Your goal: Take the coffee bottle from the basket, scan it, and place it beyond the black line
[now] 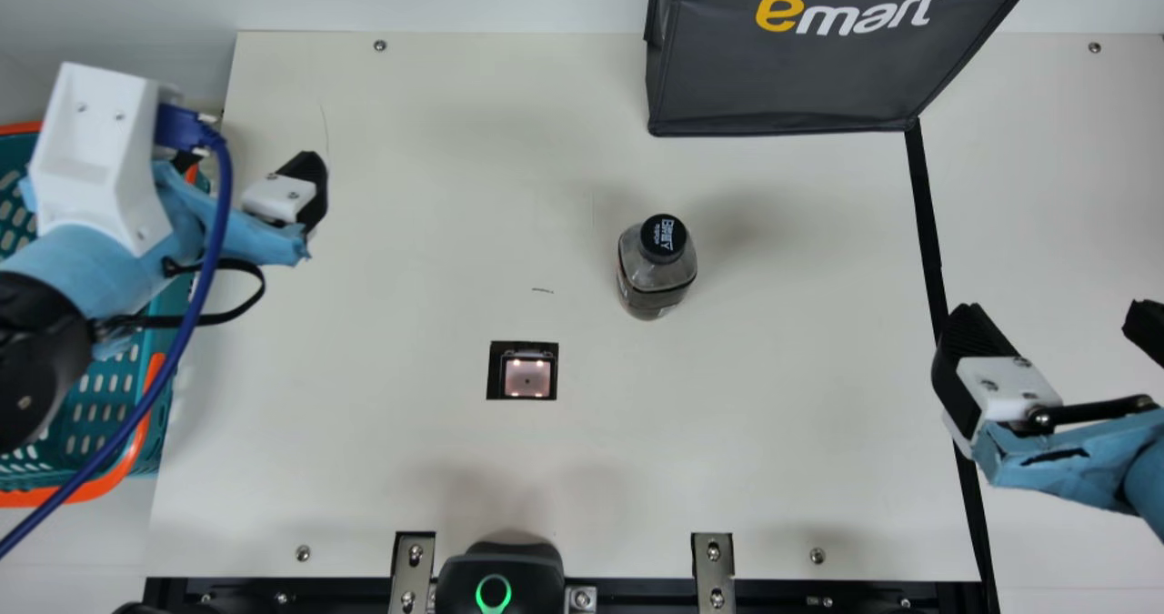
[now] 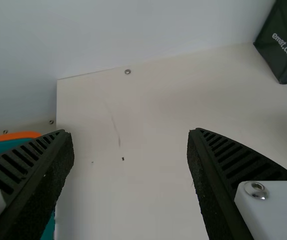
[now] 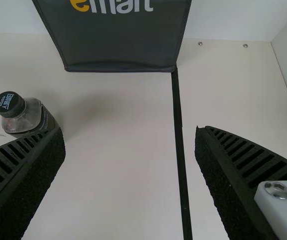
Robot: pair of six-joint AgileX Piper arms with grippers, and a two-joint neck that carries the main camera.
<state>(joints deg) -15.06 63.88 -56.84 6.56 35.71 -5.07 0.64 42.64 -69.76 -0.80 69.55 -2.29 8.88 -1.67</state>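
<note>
L hand wide, far left by bskt. R hand wide too, near right by blk line. Bottle upright mid tbl, left of blk line.

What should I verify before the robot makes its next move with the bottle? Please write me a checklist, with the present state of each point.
1. Bottle out of the basket: ok, it stands upright on the table.
2. Right tool open and empty: ok.
3. Left tool open and empty: ok.
4. Bottle already scanned: cannot tell.
5. Bottle beyond the black line: not ok, it stands on the same side as the lit square window.
</note>
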